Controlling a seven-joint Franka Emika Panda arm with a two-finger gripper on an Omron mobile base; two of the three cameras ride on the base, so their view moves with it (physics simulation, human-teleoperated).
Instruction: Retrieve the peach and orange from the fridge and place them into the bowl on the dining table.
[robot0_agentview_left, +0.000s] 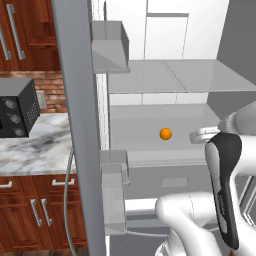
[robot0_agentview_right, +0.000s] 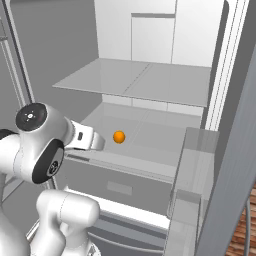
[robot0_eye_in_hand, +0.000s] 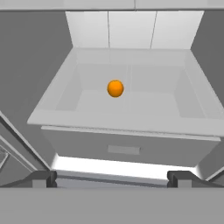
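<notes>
Your gripper (robot0_eye_in_hand: 112, 178) is spread wide with nothing between its two fingertips (robot0_eye_in_hand: 40, 178), hanging in front of the open fridge (robot0_agentview_right: 150, 85). Ahead of it you have one orange (robot0_eye_in_hand: 115, 88), alone on the grey shelf (robot0_eye_in_hand: 131, 98) and well apart from the fingertips. You see two door bins (robot0_agentview_left: 111, 47) at left.

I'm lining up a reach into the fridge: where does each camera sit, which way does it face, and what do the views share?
Left base view: behind the arm on its left, looking past the open fridge door at the orange; the arm rises lower right.
Right base view: behind on the right, facing the same shelves; the arm rises lower left.
Hand view: on the hand, looking along the open gripper into the fridge; fingertips at the bottom.
All three share the orange on its shelf.
</notes>
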